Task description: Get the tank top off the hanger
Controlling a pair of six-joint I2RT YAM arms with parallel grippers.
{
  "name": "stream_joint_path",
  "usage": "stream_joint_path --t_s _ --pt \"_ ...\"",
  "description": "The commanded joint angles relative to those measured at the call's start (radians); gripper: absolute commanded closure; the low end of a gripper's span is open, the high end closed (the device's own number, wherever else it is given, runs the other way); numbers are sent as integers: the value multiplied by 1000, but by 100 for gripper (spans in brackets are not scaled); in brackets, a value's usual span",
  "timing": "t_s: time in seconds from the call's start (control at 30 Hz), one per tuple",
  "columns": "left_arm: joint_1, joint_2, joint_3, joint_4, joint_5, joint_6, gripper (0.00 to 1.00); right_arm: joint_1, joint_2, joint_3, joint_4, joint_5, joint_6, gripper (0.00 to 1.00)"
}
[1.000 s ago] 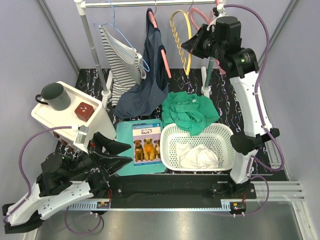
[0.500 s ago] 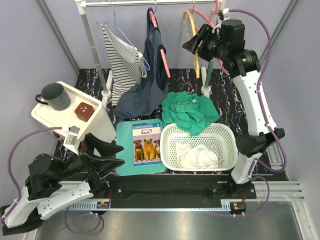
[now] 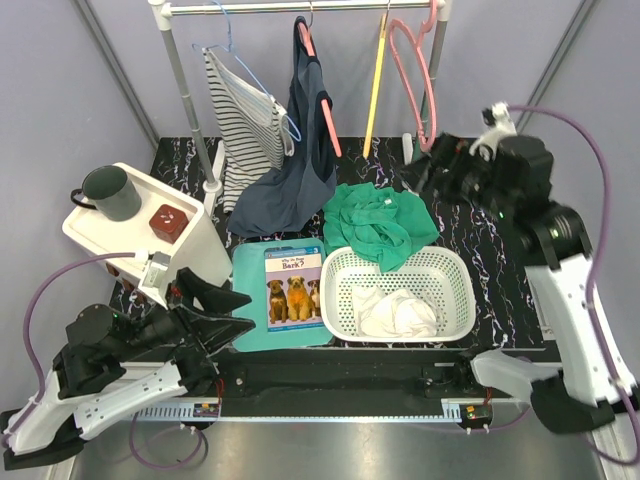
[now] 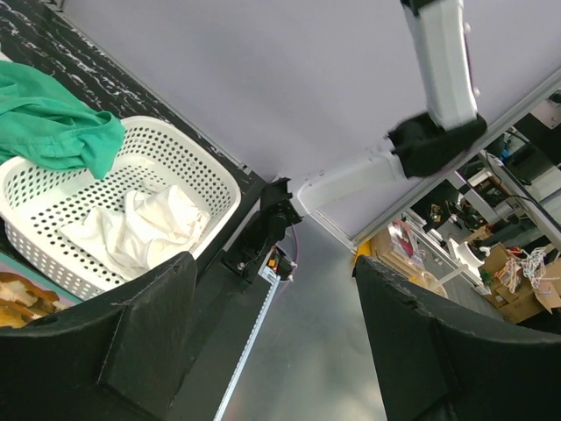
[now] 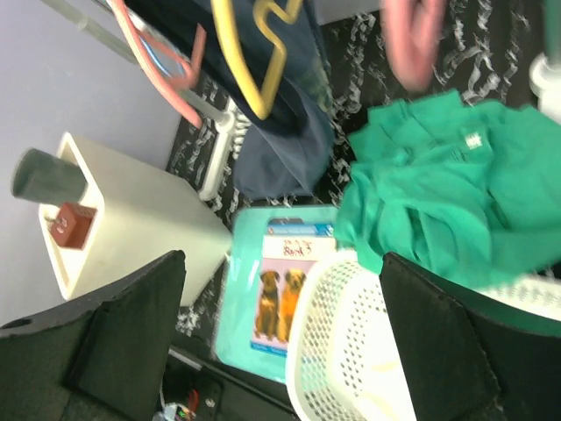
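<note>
We see the navy tank top on its pink hanger, hooked on the rail over the table's far edge, with its lower part bunched on the table. A green garment is draped over the white basket's far rim. The right gripper is toward the far-right corner, fingers apart and empty. The left gripper is at the near-left corner — spread too, holding nothing.

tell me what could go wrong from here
1. The green top lies partly over the basket rim; a low grab by the open right gripper might catch the rim and drag the basket.
2. The yellow hanger hangs bare on the rail above that arm; rising could knock it off.
3. The navy top hangs low beside the green one, so both could be pinched together.
</note>
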Motion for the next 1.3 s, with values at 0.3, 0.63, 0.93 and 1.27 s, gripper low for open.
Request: stream_joint_path --t_s 0.3,0.63,0.93,1.27 --pt "-3 37 -46 22 -109 -29 23 6 -134 -650 409 76 -13 0" --pt "-3 75 -63 30 -127 -60 23 4 201 -678 772 91 -206 0" --pt "-3 94 -64 31 -118 -77 23 10 520 -540 739 -13 -134 0" --pt "-3 97 -75 36 -118 -86 23 101 769 -350 458 287 -119 0"
